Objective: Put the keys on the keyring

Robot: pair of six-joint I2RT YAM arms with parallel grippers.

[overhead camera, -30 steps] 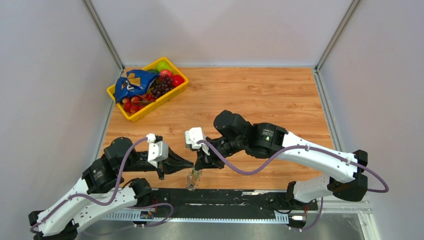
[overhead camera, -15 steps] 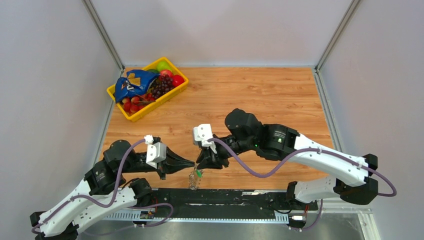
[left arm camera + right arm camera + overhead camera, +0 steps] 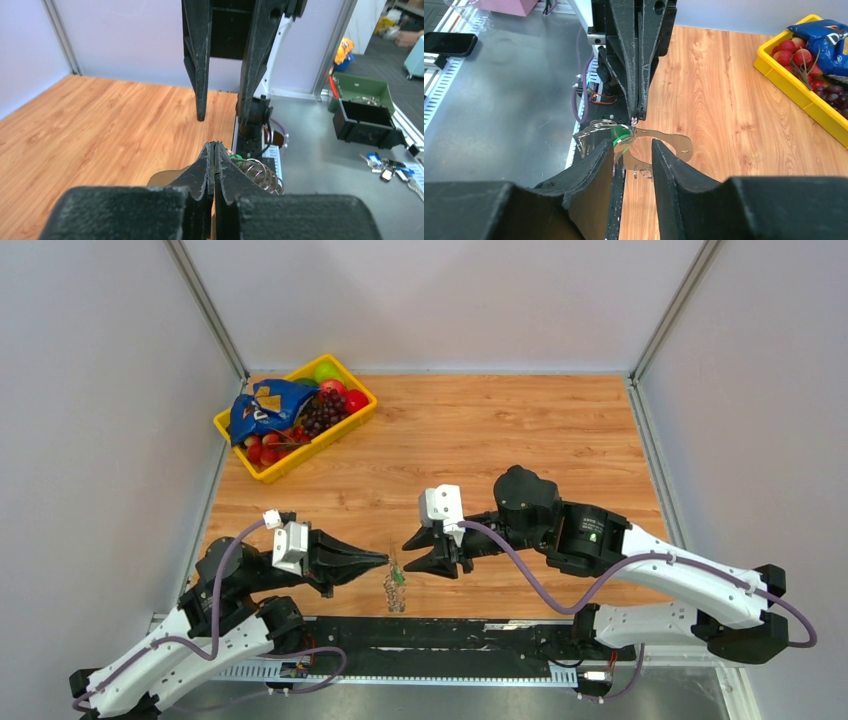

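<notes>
Near edge, wood-grain table (image 3: 520, 430) | left gripper (image 3: 383, 561): tapered black fingers pressed together, pinched on the keyring (image 3: 681, 142), a flat grey loop with silvery wire coils | 1 tiny glossy green key (image 3: 620, 134) lodged among the coils | right gripper (image 3: 406, 555): rough black fingers held apart, just right of the loop.

Top view high from 6 o'clock, left wrist close facing 3 o'clock, right wrist close facing 9 o'clock, all sharing keyring (image 3: 394, 590)
</notes>
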